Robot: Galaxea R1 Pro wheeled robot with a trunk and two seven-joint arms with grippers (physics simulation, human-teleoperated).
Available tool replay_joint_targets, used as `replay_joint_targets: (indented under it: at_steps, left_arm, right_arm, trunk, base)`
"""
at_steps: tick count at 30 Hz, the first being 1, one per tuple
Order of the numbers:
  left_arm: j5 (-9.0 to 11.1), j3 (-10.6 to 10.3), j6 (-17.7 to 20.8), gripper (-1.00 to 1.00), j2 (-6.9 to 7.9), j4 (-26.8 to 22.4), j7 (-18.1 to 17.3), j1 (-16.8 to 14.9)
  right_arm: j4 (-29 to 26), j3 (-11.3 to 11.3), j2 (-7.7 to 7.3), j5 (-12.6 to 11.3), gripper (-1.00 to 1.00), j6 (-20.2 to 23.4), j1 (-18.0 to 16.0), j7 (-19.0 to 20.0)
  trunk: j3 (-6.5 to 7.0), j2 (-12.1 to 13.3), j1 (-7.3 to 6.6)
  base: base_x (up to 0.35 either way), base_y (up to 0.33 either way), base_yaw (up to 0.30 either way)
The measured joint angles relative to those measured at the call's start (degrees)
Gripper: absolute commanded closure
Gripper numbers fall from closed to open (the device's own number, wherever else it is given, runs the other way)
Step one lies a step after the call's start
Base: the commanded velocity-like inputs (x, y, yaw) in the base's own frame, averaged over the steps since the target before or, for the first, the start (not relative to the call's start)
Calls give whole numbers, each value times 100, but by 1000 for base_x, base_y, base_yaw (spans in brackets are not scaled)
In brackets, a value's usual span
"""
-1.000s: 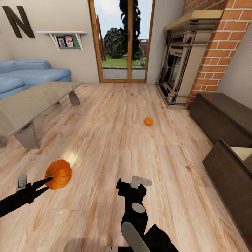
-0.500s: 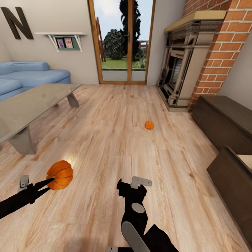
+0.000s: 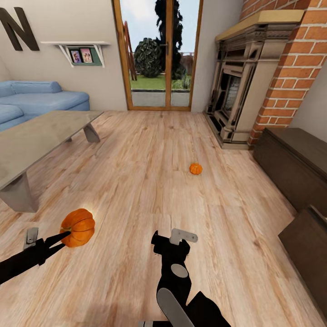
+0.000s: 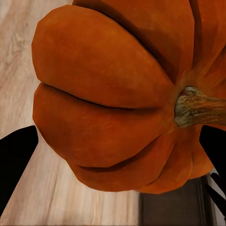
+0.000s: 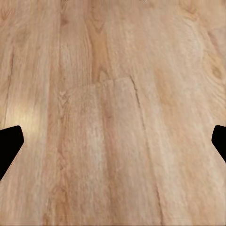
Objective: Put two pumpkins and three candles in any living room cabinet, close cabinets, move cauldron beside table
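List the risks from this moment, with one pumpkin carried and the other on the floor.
1. The left hand pinches the carried pumpkin only at its fingertips, so a jolt while driving might shake it loose.
2. The second pumpkin lies on open floor ahead; the base could nudge it and send it rolling.
3. The cabinet sits far right of the carrying arm, so the reach across may be awkward.

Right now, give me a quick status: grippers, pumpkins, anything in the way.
Left gripper shut on ribbed orange pumpkin. Right gripper open, nothing between fingers. Second small orange pumpkin on bare wood floor ahead; path looks clear.
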Motion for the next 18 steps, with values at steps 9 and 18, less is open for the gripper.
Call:
replay_joint_targets:
  at_steps: [9, 18]
  left_arm:
    - [-1, 0, 0, 100, 0, 0, 3, 0]
    - [1, 0, 0, 100, 0, 0, 3, 0]
  right_arm:
    - [0, 3, -11, 3, -100, -19, 1, 0]
    - [-23, -47, -55, -4, -100, 38, 1, 616]
  trunk:
    - [33, 0, 0]
    - [65, 0, 0]
  base:
    - [331, 0, -137]
    - [331, 0, -99]
